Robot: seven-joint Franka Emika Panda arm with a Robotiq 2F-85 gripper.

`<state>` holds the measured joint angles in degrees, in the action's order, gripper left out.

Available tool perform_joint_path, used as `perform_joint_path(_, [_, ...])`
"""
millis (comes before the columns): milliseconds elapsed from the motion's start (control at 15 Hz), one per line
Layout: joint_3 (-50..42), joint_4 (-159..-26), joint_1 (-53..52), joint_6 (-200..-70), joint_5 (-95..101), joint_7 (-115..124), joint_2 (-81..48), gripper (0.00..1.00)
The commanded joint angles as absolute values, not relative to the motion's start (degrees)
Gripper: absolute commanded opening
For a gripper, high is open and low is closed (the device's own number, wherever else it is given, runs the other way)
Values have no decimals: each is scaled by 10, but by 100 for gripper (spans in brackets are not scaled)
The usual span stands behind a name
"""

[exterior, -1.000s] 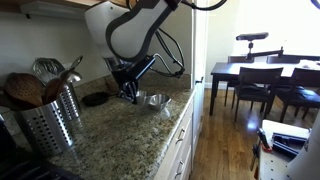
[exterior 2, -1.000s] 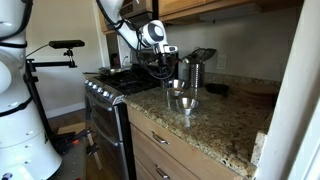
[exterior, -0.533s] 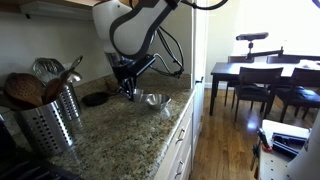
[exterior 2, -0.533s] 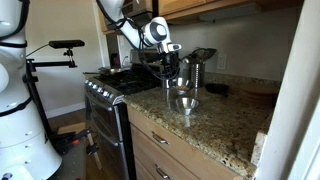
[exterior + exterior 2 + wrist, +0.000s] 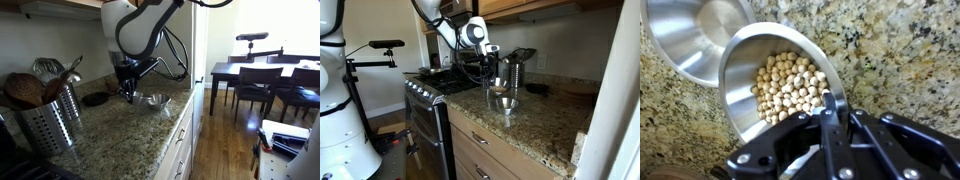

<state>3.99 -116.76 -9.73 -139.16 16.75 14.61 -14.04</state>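
the end effector (image 5: 828, 112), narrow, pinches the rim of a small round steel bowl (image 5: 740, 80) of beige chickpeas (image 5: 790, 85), leaving its mouth clear. an empty steel bowl (image 5: 685, 35) sits just ahead on the granite counter (image 5: 900, 50).

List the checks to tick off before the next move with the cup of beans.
1. End effector shut on the rim of the cup: ok.
2. Beans all inside the cup, none spilled on the counter: ok.
3. Bowl beside the cup is empty: ok.
4. Cup rim clear of the bowl rim: cannot tell; they overlap in the wrist view.
5. Utensil holder stands well apart from the end effector: ok.
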Motion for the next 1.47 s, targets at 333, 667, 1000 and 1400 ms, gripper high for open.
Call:
perform_joint_path(333, [40, -1273, -81, -1444, 140, 123, -42, 7])
perform_joint_path(667, [42, -1291, -69, -1481, 102, 79, -30, 7])
perform_joint_path(1000, [43, -1291, -57, -1504, 50, 16, -37, 7])
perform_joint_path(1400, [45, -1296, -43, -1524, -19, -61, -36, 7])
